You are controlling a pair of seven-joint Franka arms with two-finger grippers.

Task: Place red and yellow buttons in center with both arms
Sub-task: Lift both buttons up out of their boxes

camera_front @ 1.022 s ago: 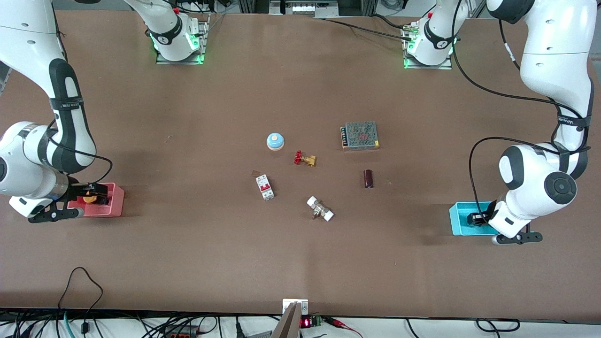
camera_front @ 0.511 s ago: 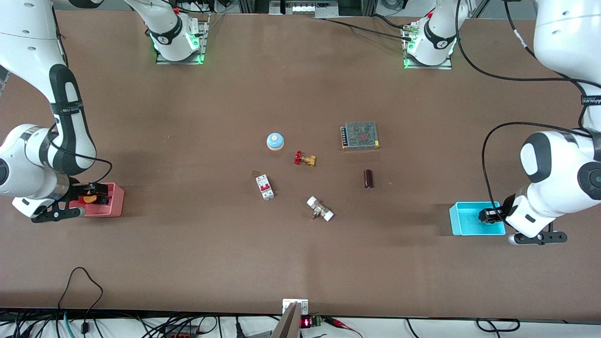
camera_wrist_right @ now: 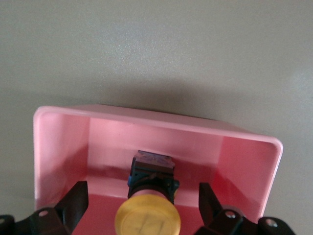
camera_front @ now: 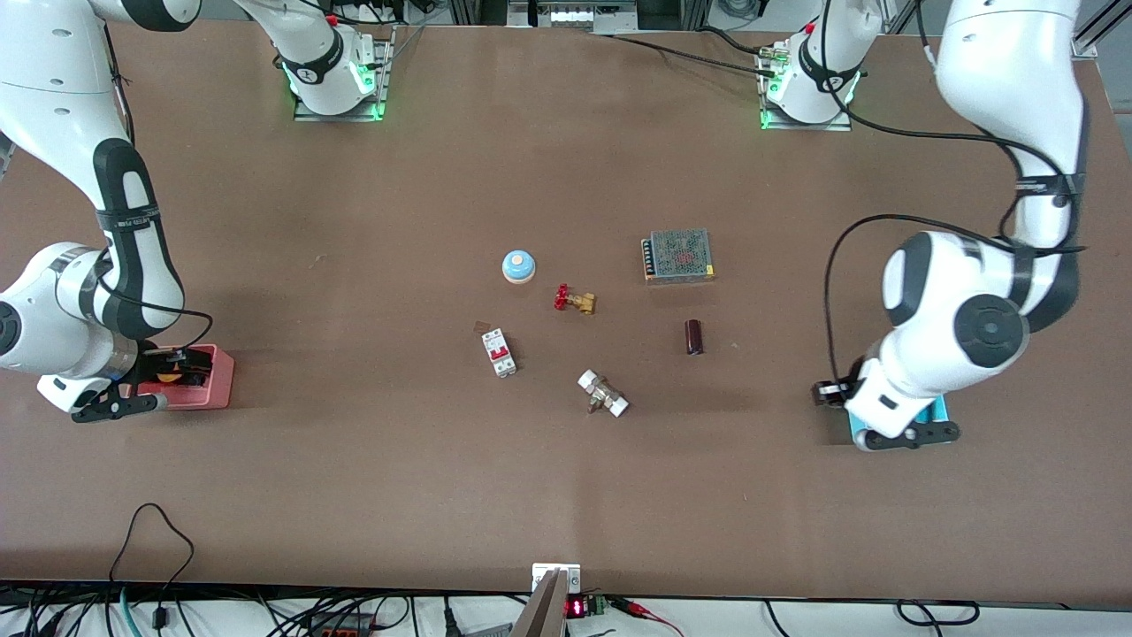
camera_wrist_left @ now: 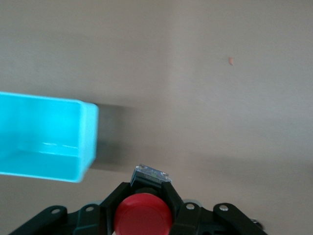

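The red button (camera_wrist_left: 143, 214) has a round red cap and a black body. My left gripper (camera_wrist_left: 145, 190) is shut on it and holds it over bare tabletop just beside the cyan bin (camera_wrist_left: 44, 137). In the front view the left gripper (camera_front: 829, 392) sits at the bin's centre-facing edge, and the arm hides most of the cyan bin (camera_front: 939, 409). The yellow button (camera_wrist_right: 147, 220) lies in the pink bin (camera_wrist_right: 58, 142). My right gripper (camera_wrist_right: 142, 190) is down in that bin, open, with a finger on each side of the button. It shows in the front view (camera_front: 181, 364) too.
Around the table's middle lie a blue-domed button (camera_front: 518, 265), a red-handled brass valve (camera_front: 574, 300), a white and red breaker (camera_front: 499, 351), a white-ended fitting (camera_front: 603, 394), a dark cylinder (camera_front: 694, 337) and a meshed power supply (camera_front: 678, 255).
My left gripper has come out of the cyan bin with the red button and swung toward the table's middle. My right gripper has stayed at the pink bin, shifting only slightly.
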